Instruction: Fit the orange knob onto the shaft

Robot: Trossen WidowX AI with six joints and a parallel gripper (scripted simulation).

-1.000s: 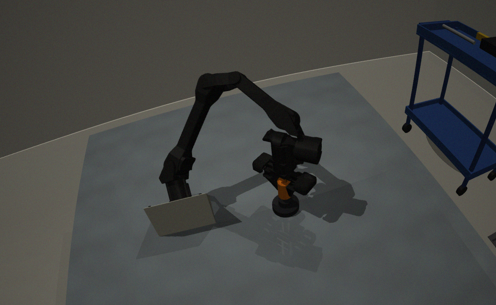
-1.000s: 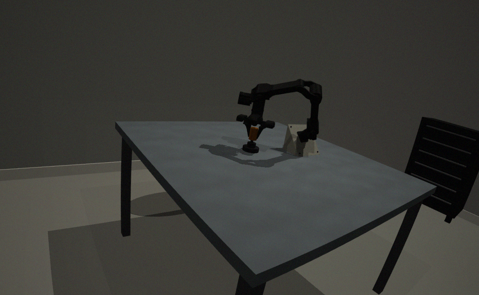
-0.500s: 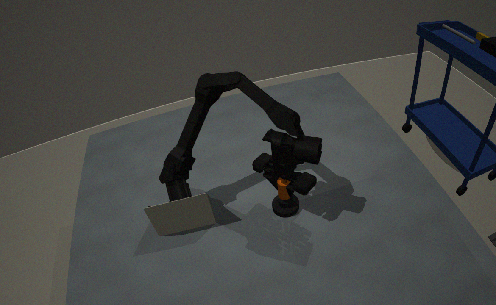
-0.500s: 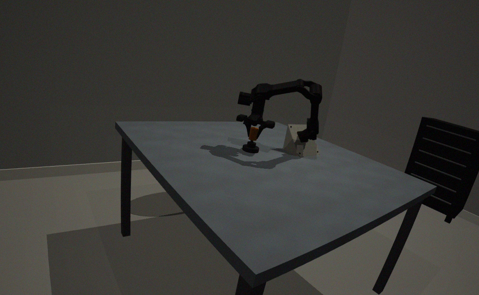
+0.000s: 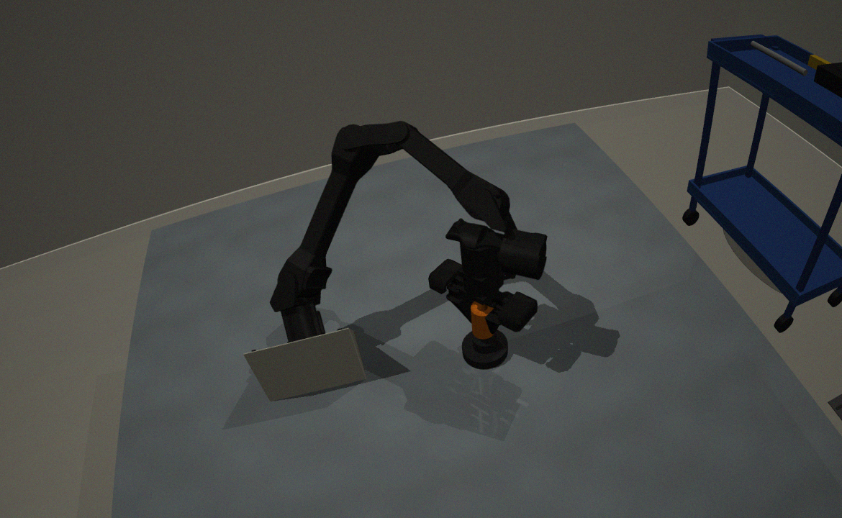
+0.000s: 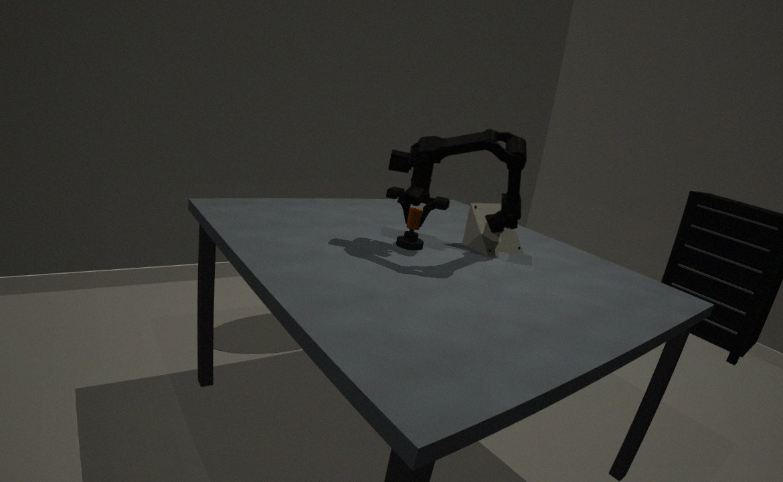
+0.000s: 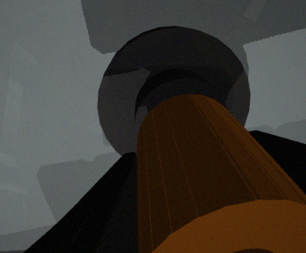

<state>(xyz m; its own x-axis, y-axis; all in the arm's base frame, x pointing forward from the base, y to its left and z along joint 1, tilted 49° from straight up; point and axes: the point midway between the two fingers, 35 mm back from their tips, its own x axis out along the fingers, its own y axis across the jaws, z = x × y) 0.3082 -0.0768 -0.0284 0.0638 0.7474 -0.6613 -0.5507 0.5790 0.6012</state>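
My gripper (image 5: 481, 314) (image 6: 415, 211) is shut on the orange knob (image 5: 480, 321) (image 6: 414, 217) (image 7: 198, 169) and holds it upright, right over the dark round pedestal (image 5: 485, 352) (image 6: 409, 241) (image 7: 116, 116). In the wrist view the knob's lower end covers the middle of the pedestal, so the dark D-shaped shaft is hidden. I cannot tell how far the knob sits down on the shaft. In the top and exterior views a short gap shows between the knob's bottom and the pedestal's wide base.
The arm's base stands behind a tilted grey plate (image 5: 306, 363) (image 6: 482, 233) on the grey-blue table (image 5: 378, 450) (image 6: 442, 335). A blue cart (image 5: 791, 167) stands off the table at the right. A dark chair (image 6: 733, 269) stands beside the table.
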